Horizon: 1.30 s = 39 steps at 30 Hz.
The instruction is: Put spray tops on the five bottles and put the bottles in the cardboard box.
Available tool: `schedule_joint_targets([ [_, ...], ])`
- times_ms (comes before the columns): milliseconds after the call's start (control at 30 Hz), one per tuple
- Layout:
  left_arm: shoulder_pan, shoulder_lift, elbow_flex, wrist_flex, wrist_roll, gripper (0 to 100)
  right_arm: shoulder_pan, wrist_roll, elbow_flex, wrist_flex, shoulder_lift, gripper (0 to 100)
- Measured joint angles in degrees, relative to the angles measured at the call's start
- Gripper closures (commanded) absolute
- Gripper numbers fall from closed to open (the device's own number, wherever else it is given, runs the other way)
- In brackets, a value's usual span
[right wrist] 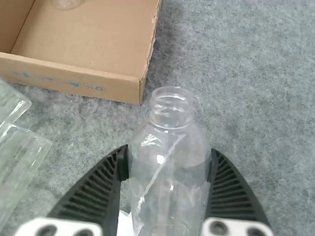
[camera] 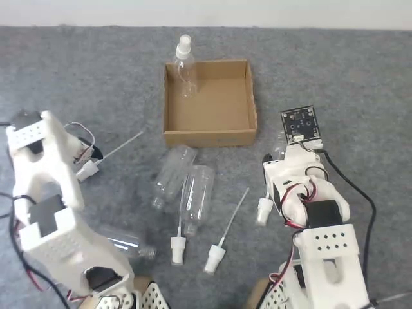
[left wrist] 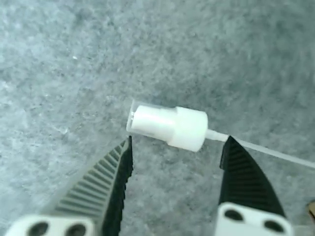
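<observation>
My left gripper (left wrist: 178,145) is open just above the grey carpet. A white spray top (left wrist: 167,128) lies across its fingertips, its thin tube running off to the side; the same spray top (camera: 87,170) lies beside the left arm. My right gripper (right wrist: 169,153) is shut on a clear, uncapped bottle (right wrist: 170,162), a finger pressed on each side, close to the cardboard box (camera: 209,96). One bottle with a spray top (camera: 185,64) leans in the box's far left corner.
Two uncapped bottles (camera: 172,172) (camera: 197,193) lie side by side in front of the box, and a third (camera: 125,243) lies by the left arm's base. Loose spray tops (camera: 178,248) (camera: 215,257) (camera: 264,210) rest on the carpet between the arms.
</observation>
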State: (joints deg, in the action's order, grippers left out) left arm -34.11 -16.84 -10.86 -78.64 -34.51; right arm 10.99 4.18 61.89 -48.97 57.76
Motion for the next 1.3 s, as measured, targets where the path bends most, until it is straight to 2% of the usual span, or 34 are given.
schedule_joint_targets([
  [467,0.0,0.0,-5.7,9.8,-1.8,73,0.0,0.2,0.0,0.0,0.0,87.2],
  [767,0.0,0.0,-5.7,10.2,-1.8,74,0.0,0.3,0.0,0.0,0.0,87.2],
  [1000,0.0,0.0,-5.7,11.4,-1.8,83,0.0,0.4,0.0,0.0,0.0,87.2],
  [1300,0.0,0.0,-5.7,11.8,-1.8,84,0.0,0.4,0.0,0.0,0.0,87.2],
])
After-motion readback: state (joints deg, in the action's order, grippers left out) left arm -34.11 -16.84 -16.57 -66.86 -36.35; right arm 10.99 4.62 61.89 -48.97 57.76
